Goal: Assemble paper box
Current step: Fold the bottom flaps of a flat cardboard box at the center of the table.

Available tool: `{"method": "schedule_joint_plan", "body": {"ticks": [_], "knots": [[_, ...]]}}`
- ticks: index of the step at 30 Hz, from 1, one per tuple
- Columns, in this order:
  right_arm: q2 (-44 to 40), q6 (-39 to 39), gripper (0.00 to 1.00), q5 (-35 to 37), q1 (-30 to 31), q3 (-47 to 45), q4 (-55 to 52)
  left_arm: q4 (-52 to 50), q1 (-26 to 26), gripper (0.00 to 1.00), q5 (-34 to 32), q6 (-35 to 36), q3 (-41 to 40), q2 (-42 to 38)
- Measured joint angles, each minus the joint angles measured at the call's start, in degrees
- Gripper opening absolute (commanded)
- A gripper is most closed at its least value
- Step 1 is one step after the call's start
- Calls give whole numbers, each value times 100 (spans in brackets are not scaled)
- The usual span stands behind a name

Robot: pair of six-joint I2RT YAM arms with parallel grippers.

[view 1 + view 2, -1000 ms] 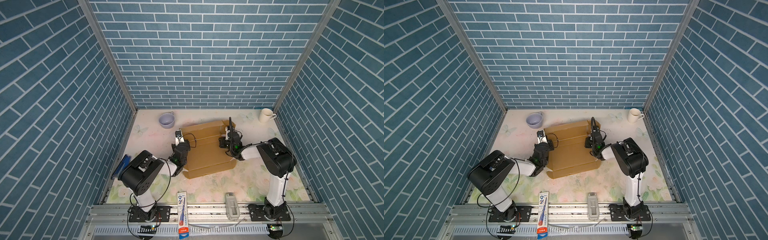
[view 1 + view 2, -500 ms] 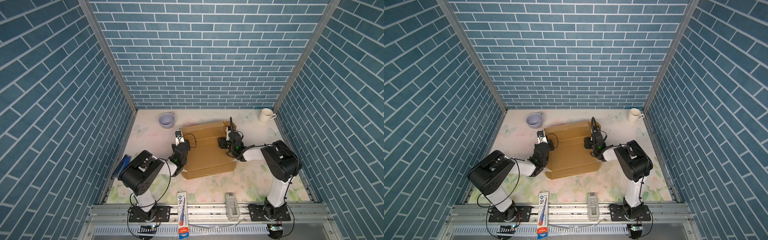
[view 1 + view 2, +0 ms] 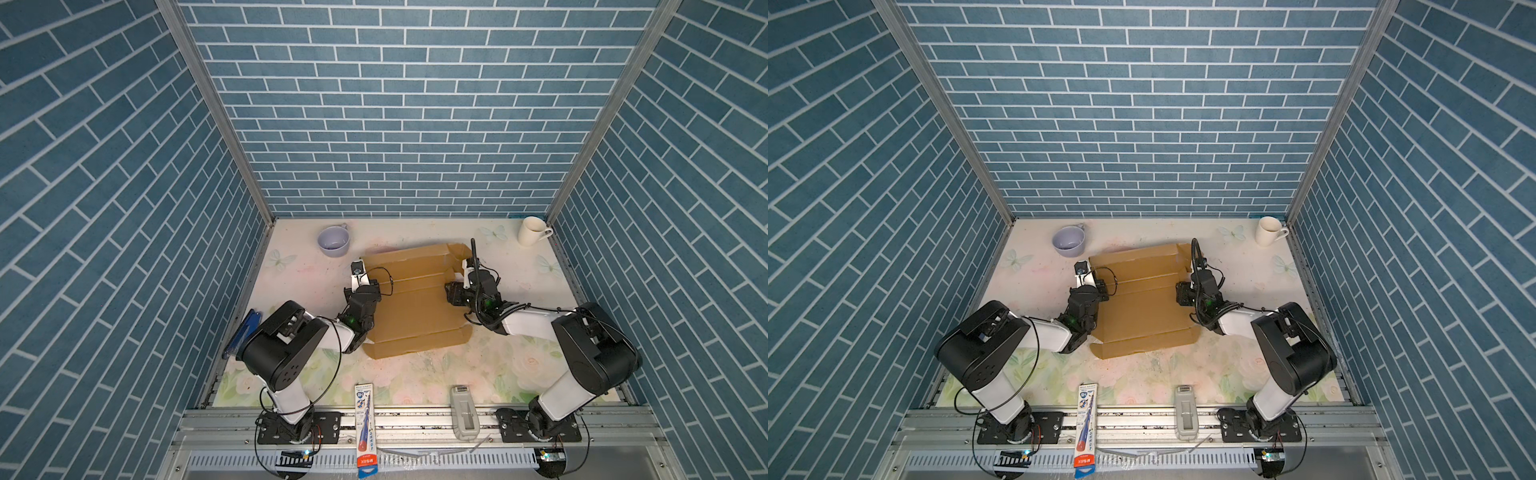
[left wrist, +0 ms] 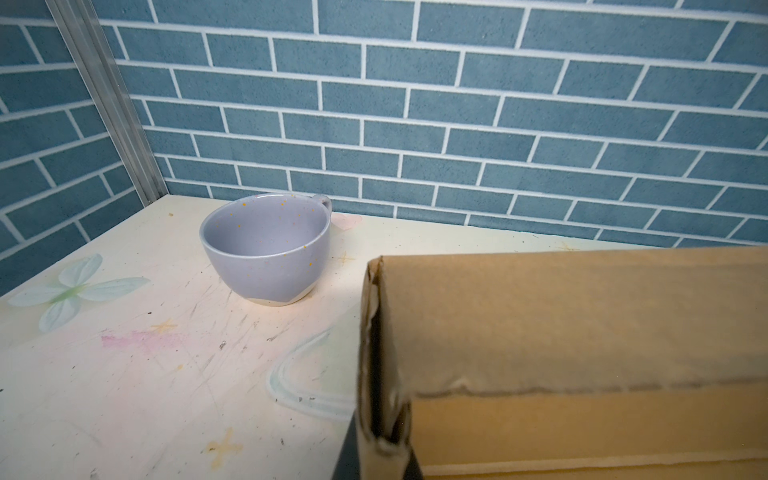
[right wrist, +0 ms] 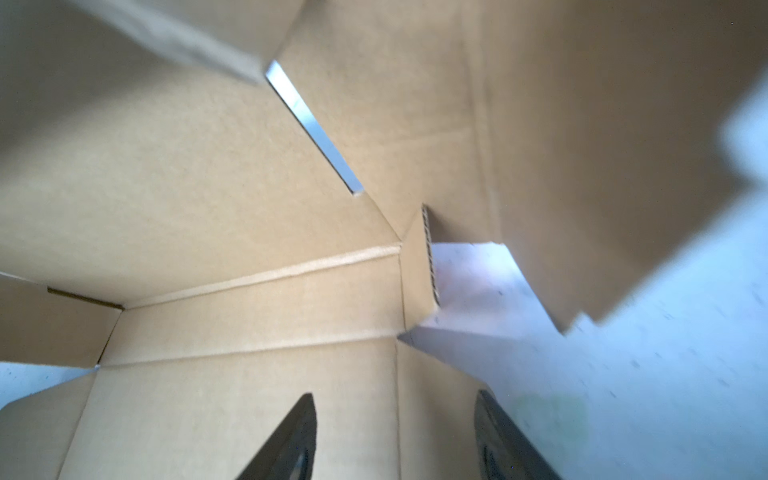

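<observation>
The paper box (image 3: 415,303) (image 3: 1142,307) is brown creased cardboard lying mid-table, its rear panel folded up. In the left wrist view that raised panel (image 4: 561,324) fills the right side. My left gripper (image 3: 367,283) (image 3: 1096,283) (image 4: 384,453) is at the box's left edge, shut on the folded cardboard edge there. At the box's right edge, my right gripper (image 3: 449,294) (image 3: 1179,296) (image 5: 395,397) is open. Its two dark fingers hover over the inner cardboard floor (image 5: 249,399) and hold nothing. A side flap (image 3: 459,254) stands up behind it.
A lilac cup (image 3: 333,241) (image 3: 1068,242) (image 4: 268,245) sits at the back left, close to the box's corner. A white mug (image 3: 532,230) (image 3: 1268,230) stands back right. A blue item (image 3: 243,332) lies by the left wall. A slim package (image 3: 365,415) and a grey device (image 3: 463,405) lie at the front edge.
My right gripper's jaws have opened, and its arm has shifted slightly. My left gripper keeps its hold on the box's left edge and has not moved.
</observation>
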Motion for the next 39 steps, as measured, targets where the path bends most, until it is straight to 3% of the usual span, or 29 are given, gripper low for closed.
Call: {"method": "schedule_joint_plan", "body": {"ticks": [10,17,24,39], "knots": [[-1685,-444,62,83,-758,-35,-1185,0,0,0,4,0,-2,0],[-960,-1036,60,-363,-1093,1001,-1757,0,0,0,11,0,-2,0],[-367,-1410,58,-793,-1093,1274,-1939,0,0,0,17,0,-2,0],[225,-1792,30,-994,-1093,1823,-2017,0,0,0,20,0,-2,0]]}}
